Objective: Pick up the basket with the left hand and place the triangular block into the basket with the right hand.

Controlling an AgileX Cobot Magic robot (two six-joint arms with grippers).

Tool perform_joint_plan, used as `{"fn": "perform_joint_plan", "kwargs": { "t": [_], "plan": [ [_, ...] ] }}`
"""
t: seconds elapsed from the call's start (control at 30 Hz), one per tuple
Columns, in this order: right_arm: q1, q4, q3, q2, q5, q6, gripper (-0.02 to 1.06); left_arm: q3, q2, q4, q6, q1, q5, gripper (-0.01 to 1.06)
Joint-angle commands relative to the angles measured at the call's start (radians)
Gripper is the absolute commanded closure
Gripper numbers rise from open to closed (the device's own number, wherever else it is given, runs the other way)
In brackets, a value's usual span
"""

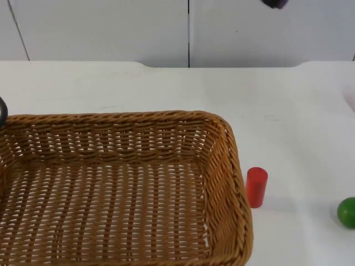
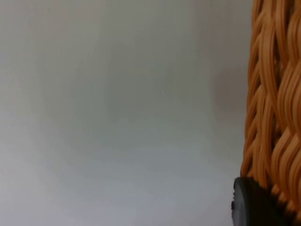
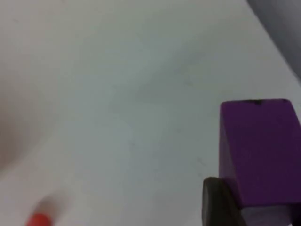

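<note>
Top view has the wicker basket [image 1: 116, 188] sitting large and close, its weave empty as far as I can see, and everything else I place from it. Just beside the basket's right wall stands a red cylinder [image 1: 256, 187], and further out from that wall, well apart, a green ball [image 1: 348, 211] on the white surface [image 1: 288, 100]. High beyond the basket's far right corner, up against the grey partition wall [image 1: 111, 30], hangs a small purple shape, which I take to be the triangular block [image 1: 275, 3] carried in the air.

From the right wrist, the right hand [image 3: 244, 207] is closed on that purple block [image 3: 258, 150]: a dark fingertip [image 3: 218, 202] presses its side, and the surface lies well below, with the red cylinder [image 3: 40, 220] showing faintly down there. From the left wrist, the left hand [image 2: 263, 207] is at the basket's rim [image 2: 275, 108], a black fingertip [image 2: 249, 205] touching the weave; it looks like it has hold of the rim, though I cannot see the other finger to be sure.

To my eye the step is bringing the block over the basket. I would carry it across the right wall with height to spare, well past the rim toward the middle of the weave, lower it close to the bottom before letting go so it does not bounce, and keep the left hand steady and level meanwhile
</note>
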Motion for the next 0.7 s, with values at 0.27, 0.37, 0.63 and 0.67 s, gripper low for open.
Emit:
{"fn": "perform_joint_plan", "kwargs": {
  "t": [0.27,0.37,0.63,0.67],
  "plan": [
    [0.187,-0.013,0.334,-0.195,0.011,0.178,1.05,-0.001,-0.010,-0.022,0.005,0.002,-0.003,1.05],
    [0.262,-0.003,0.502,-0.290,-0.109,0.226,1.05,-0.001,-0.010,-0.022,0.005,0.002,-0.003,1.05],
    [0.413,0.080,0.711,-0.368,-0.259,0.239,1.05,-0.001,-0.008,-0.022,0.005,0.002,-0.003,1.05],
    [0.432,0.084,0.728,-0.362,-0.296,0.239,1.05,-0.001,-0.008,-0.024,0.005,0.002,-0.003,1.05]
  ]
}}
